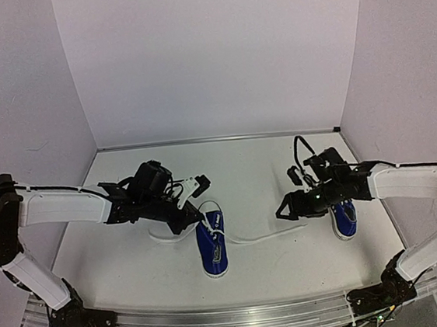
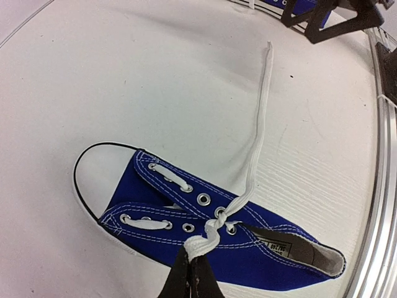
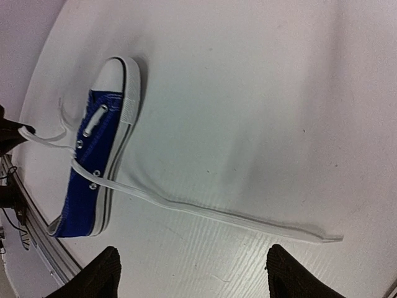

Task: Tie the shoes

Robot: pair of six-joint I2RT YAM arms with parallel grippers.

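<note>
- The left gripper (image 2: 191,268) is clenched tight on a bunched loop of white lace (image 2: 200,247), just above the top eyelets of the first shoe (image 2: 260,257).
- That shoe lies near the middle of the counter (image 1: 127,259), toe pointing away from the arm bases. It is blue canvas with white stitching, metal eyelets, and a smooth white rubber toe cap and sole.
- From the crossed lace a flat woven strand (image 2: 257,130) runs out slack over bare counter.
- The right gripper (image 3: 192,273) is spread wide and grasps nothing. The strand's tip lies on the surface just ahead of its black fingers (image 3: 99,273), untouched.
- The second shoe (image 1: 345,220) sits beneath the right wrist, close to the right wall and mostly hidden.
- Open matte white surface lies between the two shoes and behind them up to the back wall (image 1: 208,63).
- A ridged aluminium rail (image 1: 235,319) edges the near side, and plain walls close the other three.
</note>
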